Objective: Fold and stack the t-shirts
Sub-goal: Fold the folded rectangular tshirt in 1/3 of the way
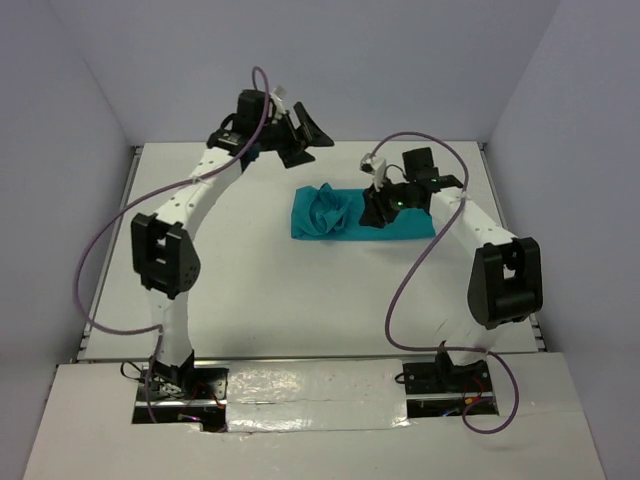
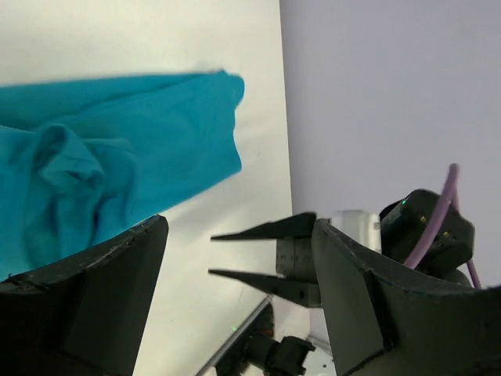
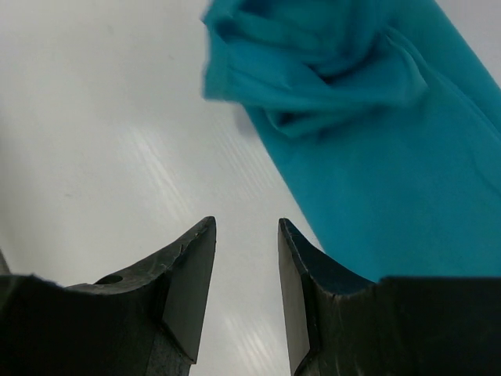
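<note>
Teal t-shirt lies on the bench, towards its far side and a little right of centre. It is gathered into a rough rectangle whose long axis runs left to right in the top view. Its left end is bunched and rumpled, and its right part lies flatter.

The right hand is by far the nearer. It hangs over the right-hand part of the cloth. In its wrist view the t-shirt spreads ahead and to one side of the right hand, whose jaws are parted with nothing between them. One finger sits over the cloth's edge and the other over bare bench.

The left hand is raised beyond the shirt's far left corner, apart from it, with jaws spread wide and holding nothing. From there the t-shirt lies ahead and to the left.

Any fold probably has to go across the long axis, and the rumpled left end is likely the right arm's to smooth out.
</note>
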`<state>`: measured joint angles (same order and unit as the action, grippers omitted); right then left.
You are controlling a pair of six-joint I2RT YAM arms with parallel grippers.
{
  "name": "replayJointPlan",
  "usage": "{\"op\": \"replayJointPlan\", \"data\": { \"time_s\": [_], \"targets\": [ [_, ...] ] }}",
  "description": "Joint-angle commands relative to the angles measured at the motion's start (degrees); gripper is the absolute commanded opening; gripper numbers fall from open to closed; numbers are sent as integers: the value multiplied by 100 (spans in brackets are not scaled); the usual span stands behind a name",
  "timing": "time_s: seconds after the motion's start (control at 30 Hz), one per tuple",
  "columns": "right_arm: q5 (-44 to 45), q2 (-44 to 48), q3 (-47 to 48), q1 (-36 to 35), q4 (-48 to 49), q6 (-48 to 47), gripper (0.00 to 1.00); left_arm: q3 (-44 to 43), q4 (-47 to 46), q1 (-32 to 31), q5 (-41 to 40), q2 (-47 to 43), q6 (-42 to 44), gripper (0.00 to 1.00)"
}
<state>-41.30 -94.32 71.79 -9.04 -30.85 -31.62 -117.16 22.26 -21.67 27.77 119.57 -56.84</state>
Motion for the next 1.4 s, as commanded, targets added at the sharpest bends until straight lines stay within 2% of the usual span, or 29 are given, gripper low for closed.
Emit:
{"op": "replayJointPlan", "data": {
  "time_s": [0.0, 0.13, 0.2, 0.4, 0.53, 0.67, 0.97, 1.37],
  "targets": [
    [147, 160, 493, -677, 149, 585, 45, 526, -3, 478, -341, -969, 708, 87],
    [814, 28, 906, -1415, 667, 1497, 48, 2510, -213, 892, -632, -2084, 920, 88],
    [1393, -330, 1282, -1767, 888, 1841, 48, 3396, -310, 1085, -807, -2718, 1025, 89],
    [2468, -1570, 2557, -2330, 265, 1860, 46, 4990, -389, 1376, -1010, -3879, 1132, 90],
    [2757, -1993, 2577, -2348, 149, 1782, 45, 5676, -538, 1446, -1054, -4423, 939, 91],
    [3153, -2186, 2577, -2427, 36, 1598, 44, 6134, -776, 1481, -1019, -4723, 762, 91],
    [3910, -2310, 2130, -2103, -9, 1395, 40, 6258, -732, 1517, -984, -4767, 797, 92],
    [3488, -2046, 1399, -1321, 176, 1351, 38, 6364, -1110, 1526, -703, -4451, 744, 92]
  ]
}}
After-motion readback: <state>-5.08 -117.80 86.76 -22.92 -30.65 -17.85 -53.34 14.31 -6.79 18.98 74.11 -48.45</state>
